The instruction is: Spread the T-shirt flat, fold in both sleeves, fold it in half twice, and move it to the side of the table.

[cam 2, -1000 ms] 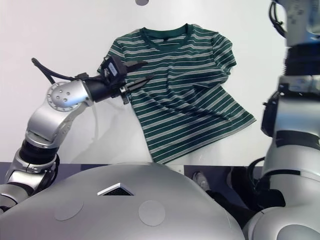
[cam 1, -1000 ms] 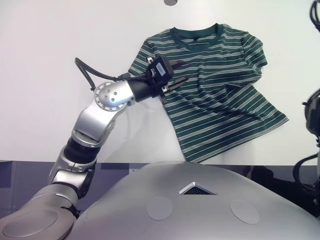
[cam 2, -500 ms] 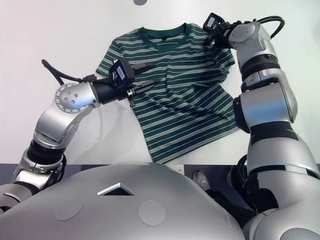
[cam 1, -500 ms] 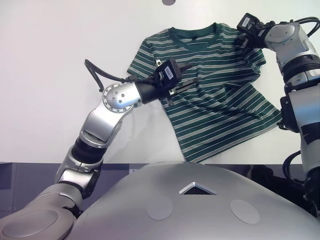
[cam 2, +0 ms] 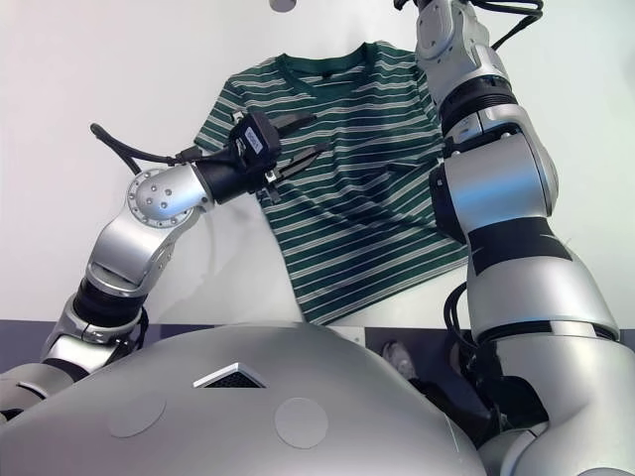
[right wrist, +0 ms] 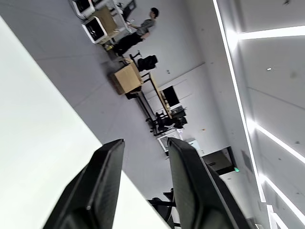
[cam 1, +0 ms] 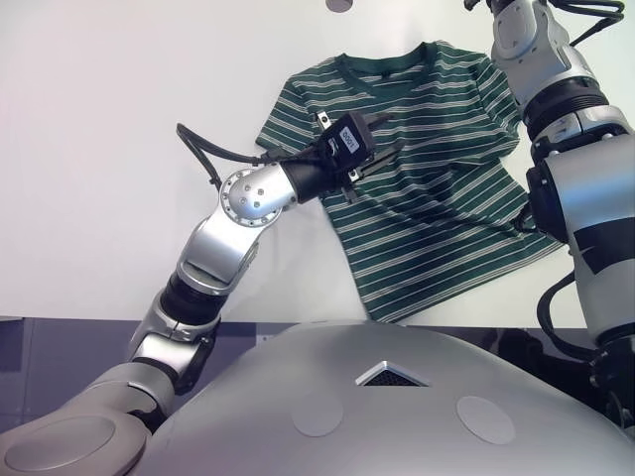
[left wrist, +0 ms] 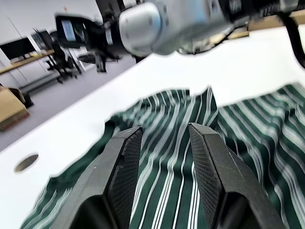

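A dark green T-shirt (cam 1: 437,188) with white stripes lies on the white table (cam 1: 99,149), collar at the far side and body slanting toward the near right. It is creased around the right sleeve. My left gripper (cam 1: 389,134) hovers open over the shirt's chest, near its left sleeve. The left wrist view has its two fingers (left wrist: 126,157) apart above striped cloth (left wrist: 171,114), with nothing between them. My right arm (cam 1: 556,109) rises along the shirt's right side past the far sleeve. My right gripper (right wrist: 143,143) stands open and holds nothing, facing the room past the table's far edge.
A small round hole (cam 1: 337,4) sits in the table beyond the collar. Bare white tabletop spreads left of the shirt. The table's near edge (cam 1: 60,319) runs across the front. Desks and chairs (right wrist: 138,76) stand in the room behind.
My right arm has swung in from the right and up past the far sleeve, its gripper now beyond the picture's top. My left gripper has slid farther over the shirt's chest.
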Tool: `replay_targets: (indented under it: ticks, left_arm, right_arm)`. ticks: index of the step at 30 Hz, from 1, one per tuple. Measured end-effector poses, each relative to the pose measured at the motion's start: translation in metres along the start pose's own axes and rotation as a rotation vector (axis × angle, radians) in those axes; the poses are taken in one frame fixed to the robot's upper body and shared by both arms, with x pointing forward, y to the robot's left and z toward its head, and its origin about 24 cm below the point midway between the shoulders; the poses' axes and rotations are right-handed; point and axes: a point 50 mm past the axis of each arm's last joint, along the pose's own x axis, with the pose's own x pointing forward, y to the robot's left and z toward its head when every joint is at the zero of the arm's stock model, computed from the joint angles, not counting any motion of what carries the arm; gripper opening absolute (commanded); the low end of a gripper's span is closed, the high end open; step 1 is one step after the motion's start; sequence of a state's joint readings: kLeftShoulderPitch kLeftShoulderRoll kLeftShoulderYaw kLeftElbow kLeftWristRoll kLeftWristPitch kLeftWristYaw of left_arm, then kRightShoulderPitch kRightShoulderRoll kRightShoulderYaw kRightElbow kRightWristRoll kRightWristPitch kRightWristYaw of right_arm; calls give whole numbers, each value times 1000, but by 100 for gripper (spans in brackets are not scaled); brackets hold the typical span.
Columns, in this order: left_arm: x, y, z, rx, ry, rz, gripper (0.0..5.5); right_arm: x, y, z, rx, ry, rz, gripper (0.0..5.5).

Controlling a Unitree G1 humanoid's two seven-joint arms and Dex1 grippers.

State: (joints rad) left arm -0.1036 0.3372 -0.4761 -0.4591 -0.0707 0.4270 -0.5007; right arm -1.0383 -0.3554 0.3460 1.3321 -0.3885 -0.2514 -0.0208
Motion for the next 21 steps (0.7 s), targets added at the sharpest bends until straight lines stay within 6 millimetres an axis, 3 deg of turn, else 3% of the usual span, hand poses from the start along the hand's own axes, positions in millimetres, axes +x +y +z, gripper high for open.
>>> replay_targets:
  ticks: [2,5,9,12,14,15,17,21]
  left_arm:
    - [-3,2,-15,7,76,23,180]
    - [-3,5,-17,-3,76,62,180]
    - [-2,1,-12,-82,-36,98,180]
    - [-5,-4,-19,-122,-25,112,180]
    - [-6,-6,-37,-150,73,141,180]
    - [-10,-10,-58,-160,214,145,180]
    - [-18,-19,-77,-133,345,125,180]
    - [-15,-20,-72,189,415,25,180]
  right_arm:
    - [-10,11,-14,98,-36,246,167]
    - [-39,12,-32,278,-166,439,167]
    - [-102,-8,-65,565,-212,675,167]
    - [-145,-18,-66,633,-210,899,167]
    - [-170,-17,-53,578,-208,1076,167]
    - [-187,-13,-44,475,-198,1190,167]
    - [-200,1,-52,328,-147,1258,167]
    - [-210,38,-64,75,-121,1332,167]
